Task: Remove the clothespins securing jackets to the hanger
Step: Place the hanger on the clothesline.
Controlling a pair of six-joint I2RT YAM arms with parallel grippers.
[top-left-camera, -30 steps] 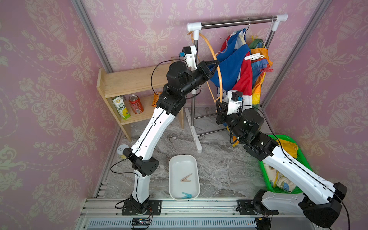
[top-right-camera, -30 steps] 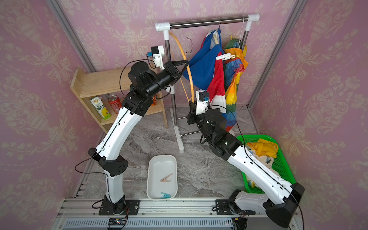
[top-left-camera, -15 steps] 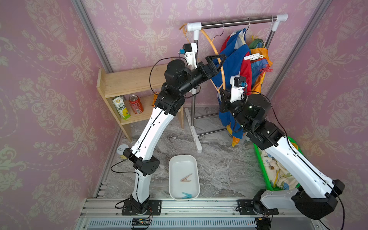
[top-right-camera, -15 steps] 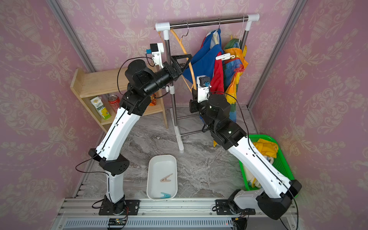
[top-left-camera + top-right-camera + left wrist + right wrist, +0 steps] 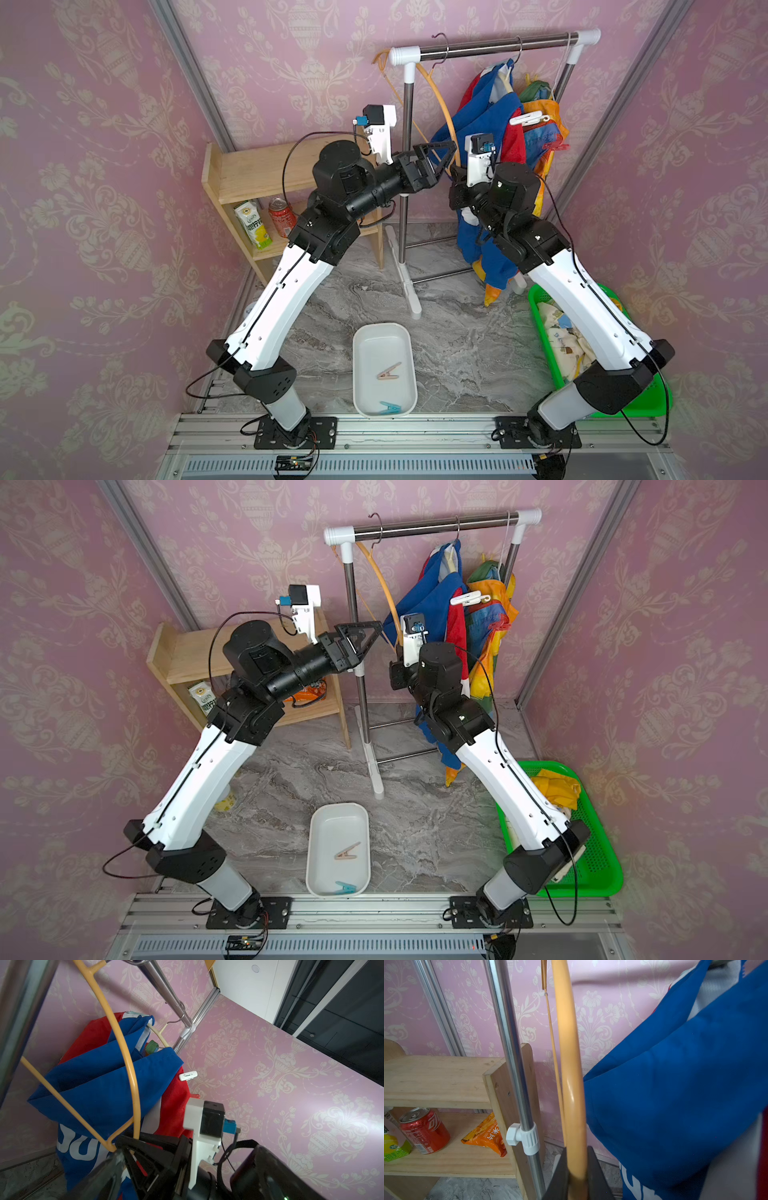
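- A wooden shelf (image 5: pixel 266 170) stands at the left wall. On its lower board are a juice carton (image 5: pixel 253 222), a red can (image 5: pixel 281 216) and an orange snack bag (image 5: pixel 485 1136).
- A white tray (image 5: pixel 384 345) lies on the floor between the two arm bases. In it are a beige-pink clothespin (image 5: pixel 389 371) and, nearer to the bases, a teal clothespin (image 5: pixel 390 408), well apart from each other.
- The left gripper (image 5: pixel 441 161) is raised beside the post of the clothes rack (image 5: pixel 498 41). Its jaws are spread wide and have hold of nothing. In the left wrist view the lower corner of the hanger is just beside them; whether it touches I cannot tell.
- The bare yellow-orange hanger (image 5: pixel 440 104) hangs from the rail and is tilted. The right gripper (image 5: pixel 576 1174) is closed tight on its curved arm, with the bar between the two dark fingers.
- Just to the right, the blue-red-white jacket (image 5: pixel 478 120) hangs on the rail.
- A white clothespin (image 5: pixel 525 119) sits high up, where the red cloth meets the rainbow jacket (image 5: pixel 548 124). Which of the two it pinches I cannot tell.
- A red clothespin (image 5: pixel 555 146) is clipped lower on the rainbow jacket.
- At the far right a green basket (image 5: pixel 598 870) lies on the floor, and the yellow jacket (image 5: pixel 555 787) is crumpled in it, partly behind the right arm.
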